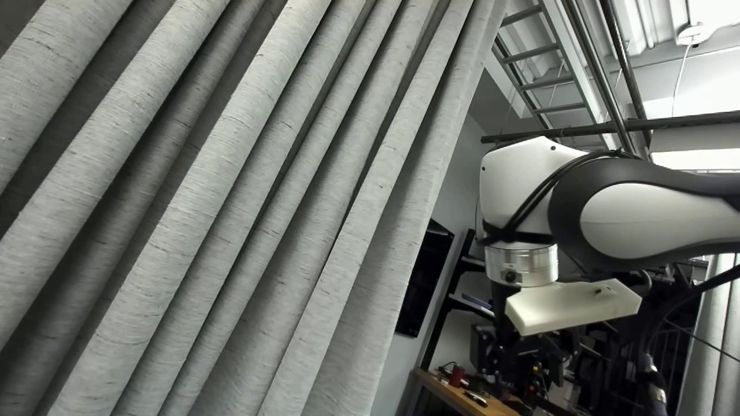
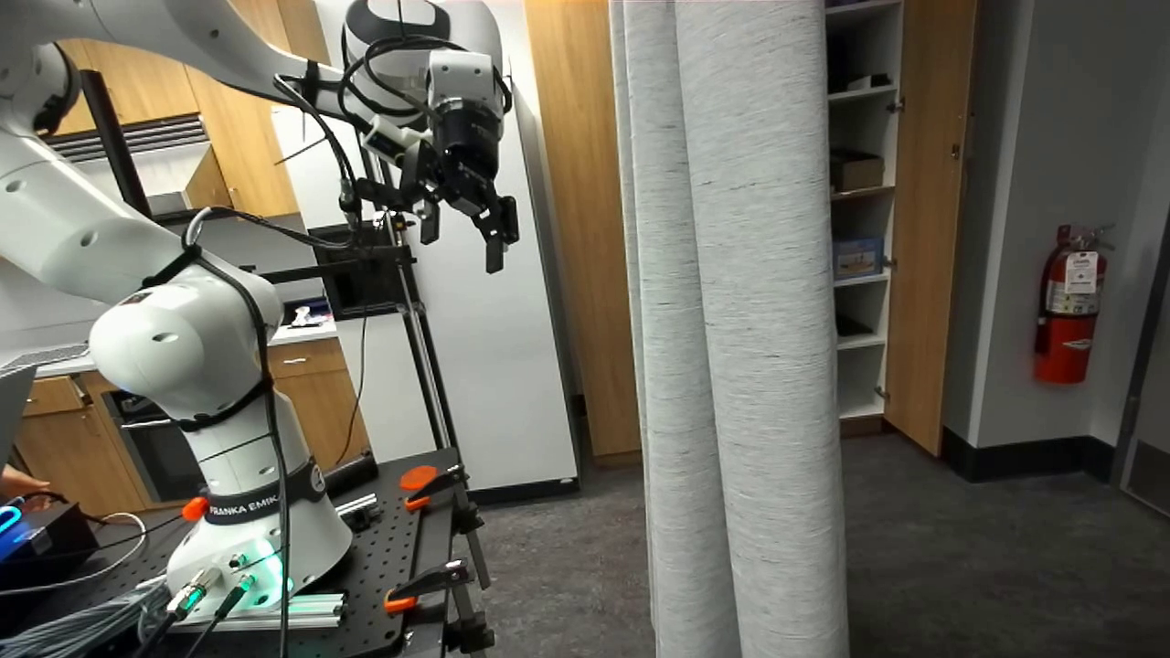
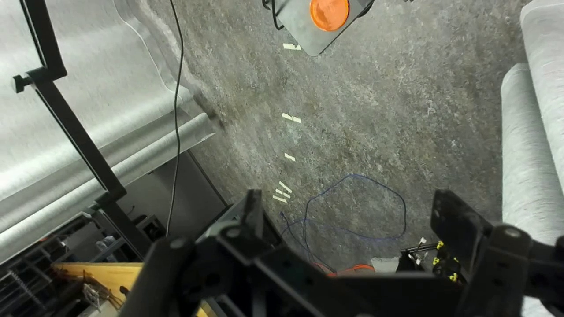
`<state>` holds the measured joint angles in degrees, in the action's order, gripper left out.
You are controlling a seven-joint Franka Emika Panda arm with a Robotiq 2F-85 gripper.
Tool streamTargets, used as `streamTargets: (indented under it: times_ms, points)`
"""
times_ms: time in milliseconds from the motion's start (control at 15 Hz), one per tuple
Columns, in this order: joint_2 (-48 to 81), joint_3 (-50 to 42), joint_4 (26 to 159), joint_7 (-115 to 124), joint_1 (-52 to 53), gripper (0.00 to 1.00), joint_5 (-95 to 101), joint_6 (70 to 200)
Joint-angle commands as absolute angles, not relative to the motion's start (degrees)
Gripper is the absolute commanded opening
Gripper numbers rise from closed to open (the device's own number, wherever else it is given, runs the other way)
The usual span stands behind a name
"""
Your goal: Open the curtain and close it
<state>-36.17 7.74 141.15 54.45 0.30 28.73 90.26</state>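
The curtain is a large light grey drape with long pleats. In an exterior view the curtain [image 1: 277,202] fills the left and middle. In an exterior view the curtain [image 2: 759,320] hangs upright right of the arm. Grey fabric [image 3: 528,149] also shows at the right edge of the wrist view, and more grey fabric [image 3: 79,110] at its left. My gripper [image 2: 464,242] points downward with fingers spread, apart from the curtain with a gap between them. In the wrist view the gripper [image 3: 348,198] is wide open, with floor and a loop of blue cable seen between its fingertips.
A black perforated table [image 2: 384,512] with orange-tipped clamps bears the arm. A white fridge [image 2: 512,366] and black metal frame [image 2: 420,347] stand behind the gripper. A black bar [image 3: 75,127] and hanging cable [image 3: 177,119] cross the wrist view. A fire extinguisher [image 2: 1069,311] hangs far right.
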Motion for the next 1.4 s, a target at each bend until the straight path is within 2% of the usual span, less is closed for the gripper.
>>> streamTargets:
  times_ms: [0,467,933,1333]
  points:
    - [-36.2,8.4,141.1,54.1,-0.5,0.98,28.4,90.4]
    - [-32.5,4.2,137.4,52.1,-1.5,1.00,25.6,97.6]
    - [-24.4,-1.3,130.9,45.2,-4.7,1.00,22.2,114.1]
    - [-21.2,-3.4,130.3,29.0,-5.5,0.95,20.6,127.2]
